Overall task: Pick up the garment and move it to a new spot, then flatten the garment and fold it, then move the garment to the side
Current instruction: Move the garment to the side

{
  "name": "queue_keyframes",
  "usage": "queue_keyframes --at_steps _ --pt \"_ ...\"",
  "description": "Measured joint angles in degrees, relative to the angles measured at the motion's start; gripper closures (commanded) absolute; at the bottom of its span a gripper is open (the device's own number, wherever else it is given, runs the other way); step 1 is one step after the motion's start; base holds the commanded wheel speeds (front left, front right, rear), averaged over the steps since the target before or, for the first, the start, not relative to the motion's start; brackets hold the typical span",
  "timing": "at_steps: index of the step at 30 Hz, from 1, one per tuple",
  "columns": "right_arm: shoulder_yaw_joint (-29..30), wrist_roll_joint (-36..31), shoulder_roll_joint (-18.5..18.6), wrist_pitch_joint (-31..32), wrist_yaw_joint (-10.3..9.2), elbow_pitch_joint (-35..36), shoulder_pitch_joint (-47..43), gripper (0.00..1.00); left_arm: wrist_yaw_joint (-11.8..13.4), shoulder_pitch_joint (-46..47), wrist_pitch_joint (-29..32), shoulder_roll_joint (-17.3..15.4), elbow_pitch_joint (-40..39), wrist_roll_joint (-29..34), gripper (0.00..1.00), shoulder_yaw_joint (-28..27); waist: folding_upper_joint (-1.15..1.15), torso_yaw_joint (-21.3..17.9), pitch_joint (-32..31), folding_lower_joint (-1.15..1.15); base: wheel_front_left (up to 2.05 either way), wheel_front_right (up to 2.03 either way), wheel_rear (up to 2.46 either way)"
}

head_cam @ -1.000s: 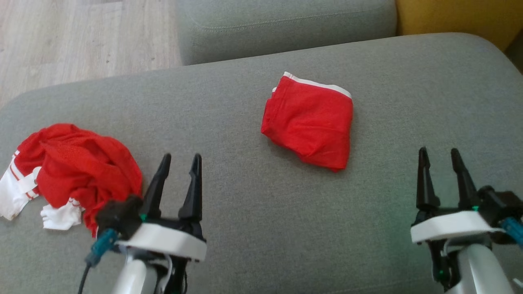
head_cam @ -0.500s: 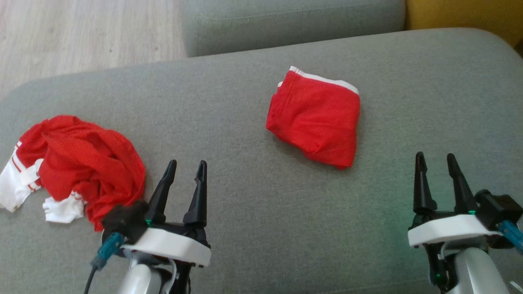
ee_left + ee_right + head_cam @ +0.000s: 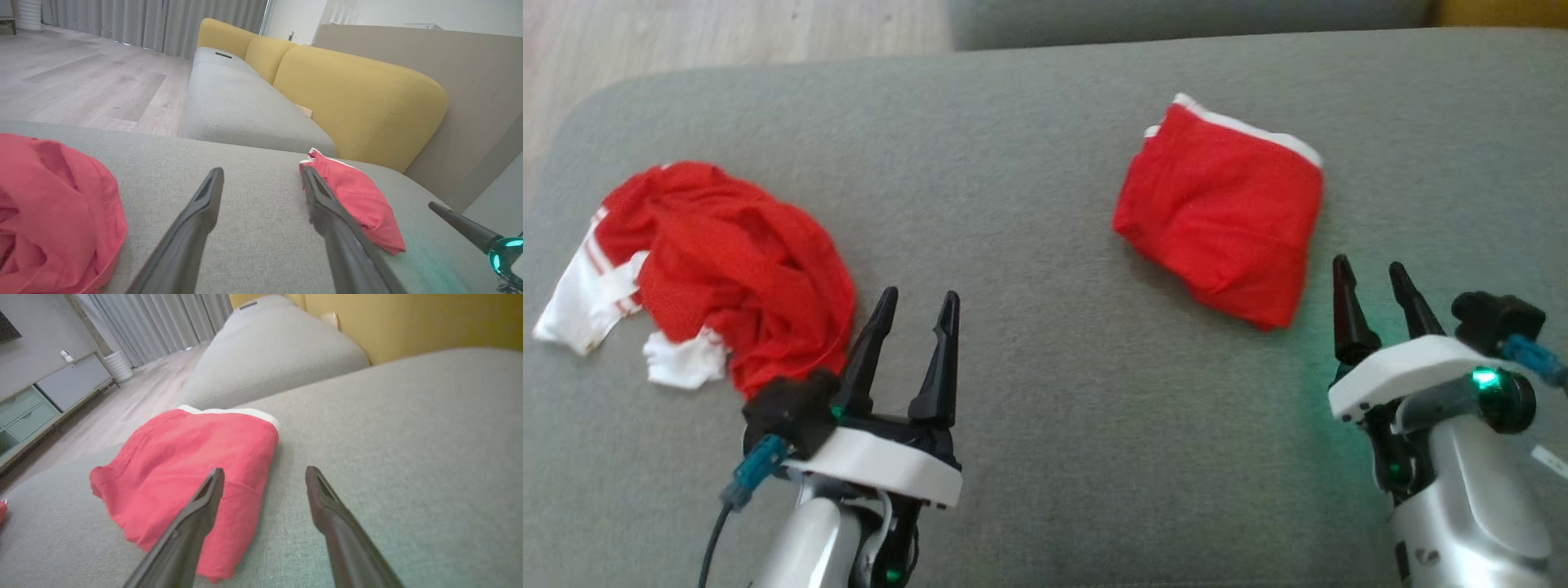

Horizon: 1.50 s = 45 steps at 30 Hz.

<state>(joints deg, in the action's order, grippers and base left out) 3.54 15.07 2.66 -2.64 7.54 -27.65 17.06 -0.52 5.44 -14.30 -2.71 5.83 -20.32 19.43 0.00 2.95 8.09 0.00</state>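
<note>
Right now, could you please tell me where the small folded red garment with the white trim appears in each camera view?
Head view: the folded red garment lies up and right of centre.
Left wrist view: the folded red garment sits right of centre, in the lower half.
Right wrist view: the folded red garment sits left of centre.
Shared landmark: the neighbouring grey seat cushion, just beyond its white-trimmed edge.

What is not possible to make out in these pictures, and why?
- the garment: crumpled in the head view, any lettering is hidden in folds; cut by the left wrist view's left edge.
- the smaller red garment: partly behind a finger of the right gripper in the right wrist view.
</note>
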Motion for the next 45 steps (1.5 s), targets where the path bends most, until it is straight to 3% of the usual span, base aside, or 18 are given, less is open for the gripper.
queue_keyframes --at_steps 12,19,20,21,22,26,29,34,39,45 --pt "4.36 10.07 0.12 6.9 0.0 -14.71 12.57 0.0 0.03 2.06 0.0 0.01 0.38 -0.6 0.0 1.09 0.0 4.97 3.97 0.0 0.0 0.0 0.0" --pt "4.05 8.49 0.37 7.64 0.0 -23.48 17.38 0.0 0.11 2.58 0.0 0.02 0.4 -0.63 0.0 1.96 0.0 6.49 5.14 0.0 0.0 0.0 0.0" --pt "4.1 7.54 0.44 7.21 0.0 -24.32 17.98 0.53 0.11 2.78 0.0 0.02 0.42 -0.63 0.0 1.97 0.0 6.54 5.18 0.0 0.0 0.0 0.0" --pt "4.15 6.83 0.45 6.67 0.0 -25.16 18.57 0.94 0.11 3.03 0.0 0.02 0.43 -0.63 0.0 1.96 0.0 6.55 5.19 0.0 0.0 0.0 0.0" --pt "4.11 5.48 0.46 5.98 0.0 -25.8 19.0 1.0 0.11 3.19 0.0 0.02 0.43 -0.63 0.0 1.92 0.0 6.52 5.16 0.0 0.0 0.0 0.0" --pt "2.49 -0.13 0.79 4.58 0.0 -26.59 19.35 1.0 0.54 3.19 0.0 0.02 0.71 -0.62 0.0 1.72 0.0 5.85 4.96 0.0 0.0 0.0 0.0" --pt "-3.28 -2.46 2.8 5.77 0.0 -25.6 19.45 1.0 0.54 3.18 0.0 0.02 0.8 -0.62 0.0 1.69 0.0 5.07 4.79 0.0 0.0 0.0 0.0" --pt "-15.33 -2.22 11.47 9.54 0.0 -20.73 19.42 1.0 0.52 3.19 0.0 0.02 0.82 -0.63 0.0 1.91 0.0 3.75 4.86 0.0 0.0 0.0 0.0" --pt "-28.1 2.49 25.68 13.29 0.0 -12.77 19.28 1.0 0.51 3.2 0.0 0.04 0.64 -0.63 0.0 1.99 0.0 3.39 5.65 0.0 0.0 0.0 0.0" --pt "-37.43 7.37 41.98 14.92 0.0 -5.86 19.32 1.0 0.45 4.07 0.0 0.04 0.2 -1.2 0.0 2.02 0.0 3.85 7.75 0.0 0.0 0.0 0.0"
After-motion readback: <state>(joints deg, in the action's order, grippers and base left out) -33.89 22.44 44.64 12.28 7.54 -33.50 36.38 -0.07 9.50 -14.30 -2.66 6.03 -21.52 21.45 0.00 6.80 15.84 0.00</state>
